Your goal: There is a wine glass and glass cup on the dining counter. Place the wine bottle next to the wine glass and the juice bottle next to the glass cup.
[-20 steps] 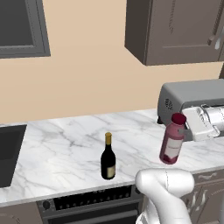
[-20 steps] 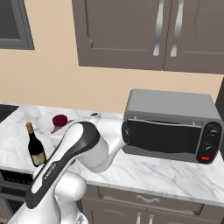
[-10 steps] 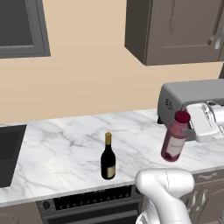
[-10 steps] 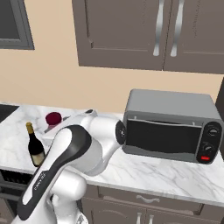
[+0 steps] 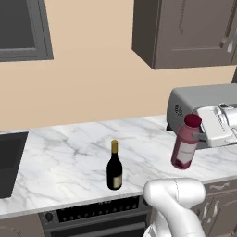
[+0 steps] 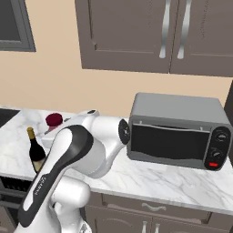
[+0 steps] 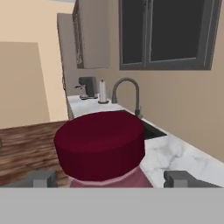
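Hand: the white two-finger hand sits level with the neck of the stout dark red-purple juice bottle with round red cap and pale label; its grey fingertips stand wide, one on each side of the cap, with clear gaps (no firm grip can be confirmed).
Juice bottle: tilted, cap leaning toward the hand, base low over the white grey-veined marble table; contact with the table cannot be determined. It sits to the left of the grey toaster oven, with a gap between them.
Wine bottle: the tall, nearly black glass bottle with gold foil top and cream-gold label stands upright near the front edge of the table, well apart from the juice bottle and to its left in the left base view.
Surroundings: dark sink at the table's left end; curved grey faucet in the hand view; grey-brown wall cabinets above.
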